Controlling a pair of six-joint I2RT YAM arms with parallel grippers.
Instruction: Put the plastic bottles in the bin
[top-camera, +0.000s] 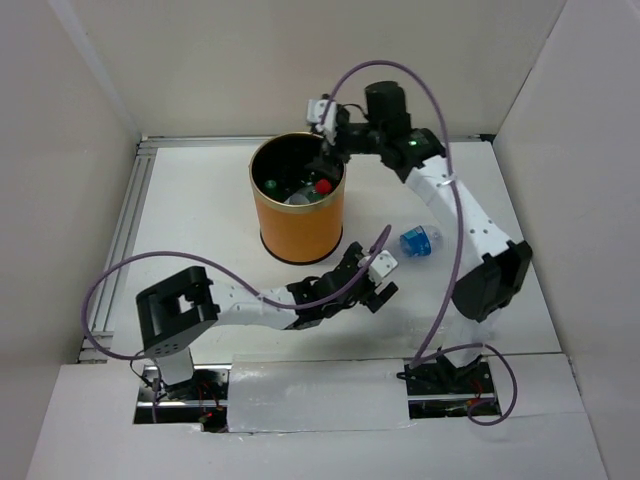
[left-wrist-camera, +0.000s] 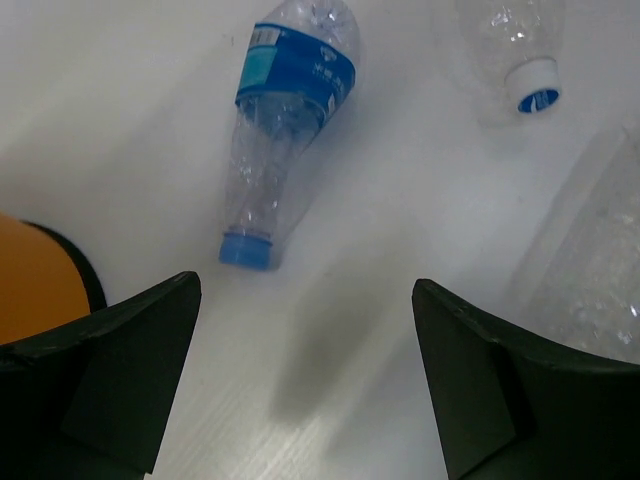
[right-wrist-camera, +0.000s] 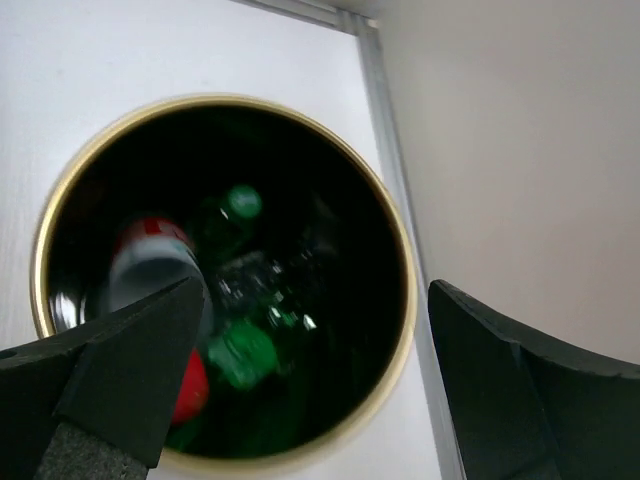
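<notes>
The orange bin (top-camera: 297, 232) stands mid-table. Its gold rim (right-wrist-camera: 405, 270) and black inside fill the right wrist view. In it lie a green bottle (right-wrist-camera: 240, 350) and a clear bottle with a red label (right-wrist-camera: 150, 255), both blurred. My right gripper (right-wrist-camera: 315, 290) hangs open and empty over the bin's far rim (top-camera: 325, 135). A blue-labelled bottle (left-wrist-camera: 285, 120) lies on the table (top-camera: 420, 240), cap toward my left gripper (left-wrist-camera: 305, 288). That gripper (top-camera: 375, 280) is open and empty, low over the table right of the bin. A clear bottle with a white cap (left-wrist-camera: 520, 60) lies beyond it.
Another clear bottle (left-wrist-camera: 600, 250) lies at the right edge of the left wrist view, close to the right finger. The bin's orange side (left-wrist-camera: 35, 280) is just left of the left finger. White walls enclose the table on three sides.
</notes>
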